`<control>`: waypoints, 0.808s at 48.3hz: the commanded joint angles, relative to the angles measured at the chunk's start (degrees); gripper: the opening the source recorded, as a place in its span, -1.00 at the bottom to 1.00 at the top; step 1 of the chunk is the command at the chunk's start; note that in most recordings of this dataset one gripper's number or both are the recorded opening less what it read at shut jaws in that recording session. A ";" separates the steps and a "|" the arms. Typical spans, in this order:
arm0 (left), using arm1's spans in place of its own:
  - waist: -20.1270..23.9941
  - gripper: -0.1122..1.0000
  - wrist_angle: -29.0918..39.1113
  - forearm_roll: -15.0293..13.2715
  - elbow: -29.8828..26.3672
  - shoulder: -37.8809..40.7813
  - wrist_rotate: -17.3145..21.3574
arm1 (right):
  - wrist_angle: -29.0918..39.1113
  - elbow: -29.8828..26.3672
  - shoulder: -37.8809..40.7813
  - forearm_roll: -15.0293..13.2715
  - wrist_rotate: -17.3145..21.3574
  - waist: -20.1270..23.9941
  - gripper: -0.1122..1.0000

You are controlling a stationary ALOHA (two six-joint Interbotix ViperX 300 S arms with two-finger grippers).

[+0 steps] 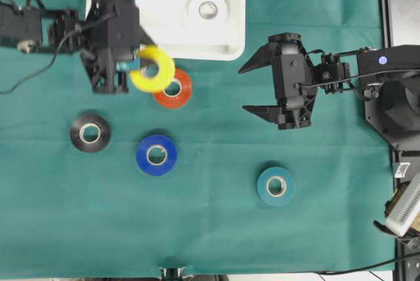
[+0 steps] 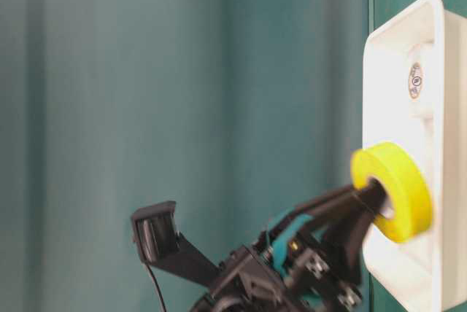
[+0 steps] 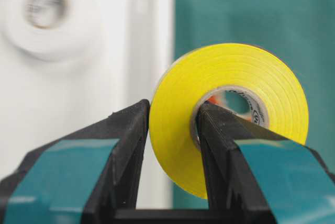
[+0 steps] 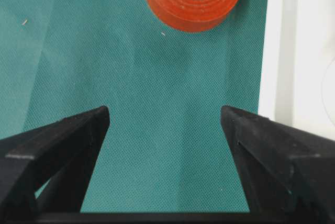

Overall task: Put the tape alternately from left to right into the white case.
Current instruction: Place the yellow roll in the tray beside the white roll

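Left gripper (image 3: 172, 124) pinches yellow roll (image 3: 230, 114) — right gripper (image 1: 257, 87) spread wide.

One roll (image 1: 208, 9) in the case (image 1: 226, 44); four rolls on the cloth (image 1: 210, 228) before it.

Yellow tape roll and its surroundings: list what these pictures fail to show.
- Overhead view: the yellow tape roll is motion-blurred and overlaps the red-orange tape roll, hiding part of it.
- Left wrist view: the white tape roll in the shallow white plastic case is out of focus; its core print is unreadable.
- Table-level view: the black, blue and teal rolls are out of frame.
- Right wrist view: the open right gripper shows only its fingertips.
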 commanded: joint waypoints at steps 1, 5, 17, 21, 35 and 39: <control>2.99 -0.30 -1.41 0.09 -2.11 -0.09 0.35 | -0.62 -0.44 -0.79 0.00 0.00 0.09 0.43; 5.45 -0.30 -2.46 0.09 -2.64 0.97 0.97 | -0.62 -0.44 -0.79 0.00 0.00 0.09 0.43; 11.60 -0.30 -3.25 0.09 -5.71 4.92 3.34 | -0.62 -0.44 -0.88 0.00 0.09 0.09 0.43; 13.36 -0.30 -3.34 0.09 -7.03 6.42 4.22 | -0.62 -0.44 -0.88 -0.09 0.09 0.09 0.43; 17.05 -0.30 -3.34 0.09 -11.34 11.16 4.48 | -0.62 -0.44 -0.88 0.00 0.09 0.09 0.43; 17.14 -0.30 -3.25 0.09 -11.69 11.69 4.39 | -0.62 -0.53 -0.88 0.09 0.09 0.09 0.43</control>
